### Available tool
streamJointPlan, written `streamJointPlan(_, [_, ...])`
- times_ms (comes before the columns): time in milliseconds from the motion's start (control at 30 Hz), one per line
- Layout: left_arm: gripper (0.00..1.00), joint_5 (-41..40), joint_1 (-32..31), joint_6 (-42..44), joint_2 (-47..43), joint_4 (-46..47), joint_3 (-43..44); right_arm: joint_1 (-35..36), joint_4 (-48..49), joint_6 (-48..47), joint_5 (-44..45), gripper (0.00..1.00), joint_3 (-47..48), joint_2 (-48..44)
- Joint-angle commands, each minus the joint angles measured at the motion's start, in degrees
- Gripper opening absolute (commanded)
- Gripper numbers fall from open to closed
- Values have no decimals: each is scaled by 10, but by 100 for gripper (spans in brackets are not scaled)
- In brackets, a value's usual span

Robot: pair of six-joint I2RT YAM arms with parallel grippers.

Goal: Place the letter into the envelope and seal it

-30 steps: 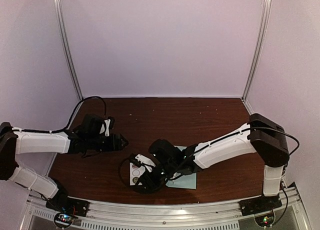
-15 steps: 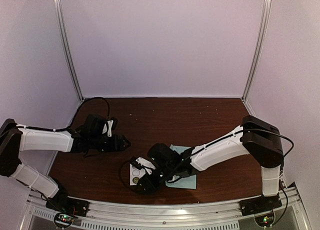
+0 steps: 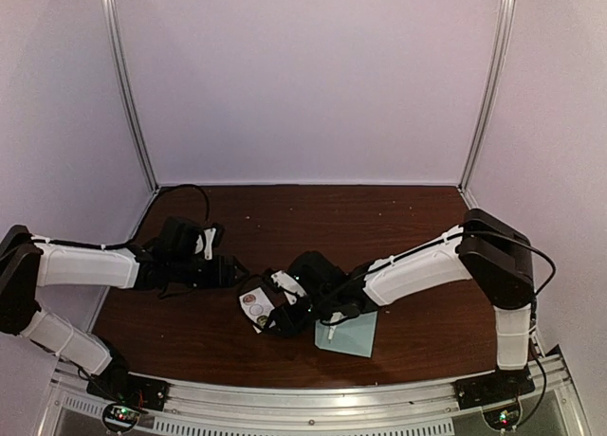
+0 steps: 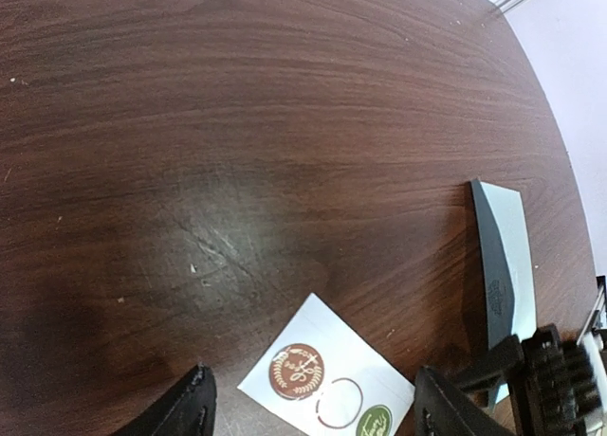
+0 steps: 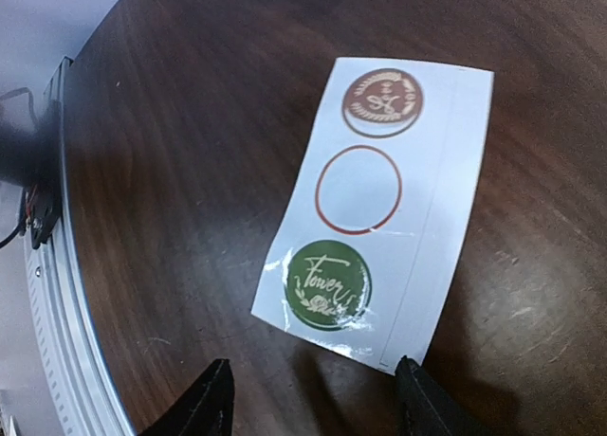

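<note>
Pale lilac walls enclose a dark, wood-grained table (image 3: 285, 218), its varnish scuffed in dull patches. On it lies a glossy white rectangular sticker sheet (image 5: 379, 208), flat and slightly askew. It carries a round brown sticker (image 5: 382, 101) with a wreath motif, a bare circle (image 5: 358, 190) outlined in red, and a round green sticker (image 5: 327, 284) with cursive lettering, in a row. The backing near the green one looks crinkled.

The pale teal paper envelope (image 3: 353, 334) lies flat just beside the sheet, on the right arm's side, partly under that arm. I cannot tell whether its flap is down, and no letter shows.

The right gripper (image 5: 316, 403) is low at the sheet's green end, fingers spread, holding nothing. The left gripper (image 4: 313, 412) sits at the sheet's opposite side, also spread and empty.

The step looks like pushing and turning the sheet toward the left gripper. Lifting a sticker for the seal would go best with one finger pinning the slick backing while the other catches the sticker's rim, peeling shallowly so the thin sheet neither slides nor curls.
</note>
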Motion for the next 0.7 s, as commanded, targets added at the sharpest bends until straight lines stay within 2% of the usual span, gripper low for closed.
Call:
streamJointPlan(0, [73,12,4,3,-4,32,-9,-27,-39,-2,28,58,24,30])
streamJointPlan(267, [73,8,8,-7,12,40,-7,-55,-34,6,22,57,65,60])
streamJointPlan(667, [73,19,30,-10,60,44,18,-26,-19,8,-38,59,16,-17])
